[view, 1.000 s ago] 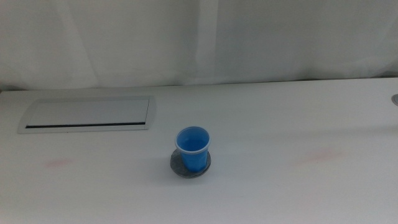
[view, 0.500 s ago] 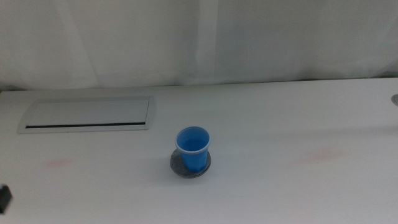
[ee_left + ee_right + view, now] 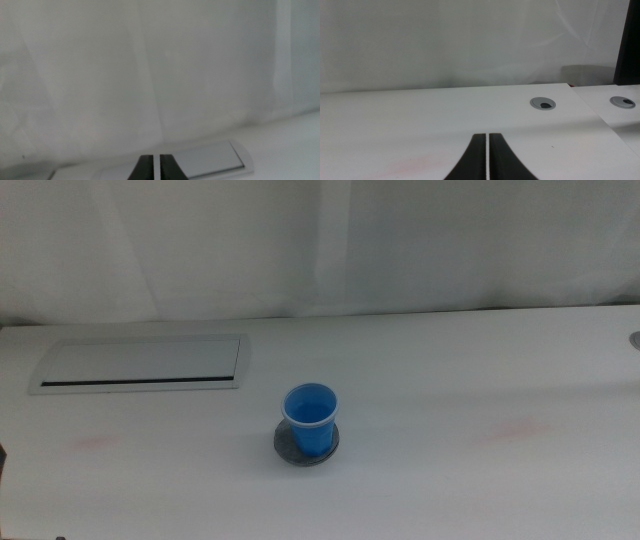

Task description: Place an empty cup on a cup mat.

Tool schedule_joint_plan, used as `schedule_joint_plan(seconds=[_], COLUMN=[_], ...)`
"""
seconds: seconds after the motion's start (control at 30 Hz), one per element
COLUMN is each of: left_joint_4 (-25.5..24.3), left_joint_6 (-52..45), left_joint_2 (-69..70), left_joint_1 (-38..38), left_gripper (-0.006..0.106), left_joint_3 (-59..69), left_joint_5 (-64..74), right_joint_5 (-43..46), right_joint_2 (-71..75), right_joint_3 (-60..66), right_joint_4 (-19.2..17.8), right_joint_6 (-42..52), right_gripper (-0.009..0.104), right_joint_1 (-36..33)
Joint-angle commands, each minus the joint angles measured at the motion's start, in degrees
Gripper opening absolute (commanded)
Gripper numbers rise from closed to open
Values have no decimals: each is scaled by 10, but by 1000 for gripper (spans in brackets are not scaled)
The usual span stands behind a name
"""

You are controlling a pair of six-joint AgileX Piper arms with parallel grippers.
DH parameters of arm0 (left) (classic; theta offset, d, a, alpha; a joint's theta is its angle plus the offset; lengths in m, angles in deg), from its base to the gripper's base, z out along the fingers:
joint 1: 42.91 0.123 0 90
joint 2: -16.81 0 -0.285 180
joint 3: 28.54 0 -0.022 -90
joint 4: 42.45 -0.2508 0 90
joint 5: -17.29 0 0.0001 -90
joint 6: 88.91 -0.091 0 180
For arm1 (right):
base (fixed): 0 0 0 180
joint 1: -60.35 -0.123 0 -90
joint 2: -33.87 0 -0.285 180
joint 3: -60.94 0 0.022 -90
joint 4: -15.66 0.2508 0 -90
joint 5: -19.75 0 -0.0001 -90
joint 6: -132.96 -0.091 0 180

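Note:
The blue cup (image 3: 311, 425) stands upright and empty on the round dark grey cup mat (image 3: 282, 446), near the middle of the white table in the middle view. No gripper touches it. Both arms are drawn back, the right one out of the middle view, the left one just showing at its left edge. My left gripper (image 3: 156, 169) shows in the left wrist view, its dark jaws closed together with a thin slit and nothing between them, facing the curtain and the silver panel. My right gripper (image 3: 487, 157) shows only in the right wrist view, jaws likewise closed and empty, low over the table. Cup and mat are out of both wrist views.
A long rectangular silver-grey panel (image 3: 140, 365) lies flush in the table at the back left; it also shows in the left wrist view (image 3: 212, 160). Two grey cable grommets (image 3: 543, 103) (image 3: 622, 102) sit at the right. A white curtain (image 3: 320, 240) closes off the back.
A dark piece of the left arm showed at the lower left edge half a second ago and is now still just in view. Cup and mat have not moved.

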Motion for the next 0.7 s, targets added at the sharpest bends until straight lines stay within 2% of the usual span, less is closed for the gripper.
schedule_joint_plan(seconds=[0.0, 0.23, 0.4, 0.67], left_joint_4=[6, 5, 5, 5], left_joint_6=[11, 13, 49, 48], left_joint_2=[22, 128, 194, 207], left_joint_1=[-4, -4, -4, -4], left_gripper=[-3, -3, -3, -3], left_joint_3=[12, 16, 16, 16], left_joint_5=[-35, -8, 120, 169], right_joint_5=[2, 2, 2, 2], right_joint_2=[2, 2, 2, 2], right_joint_3=[22, 22, 22, 22], right_joint_4=[-1, -1, -1, -1], right_joint_6=[3, 3, 3, 3], right_gripper=[-3, -3, -3, -3], right_joint_1=[-2, -2, -2, -2])
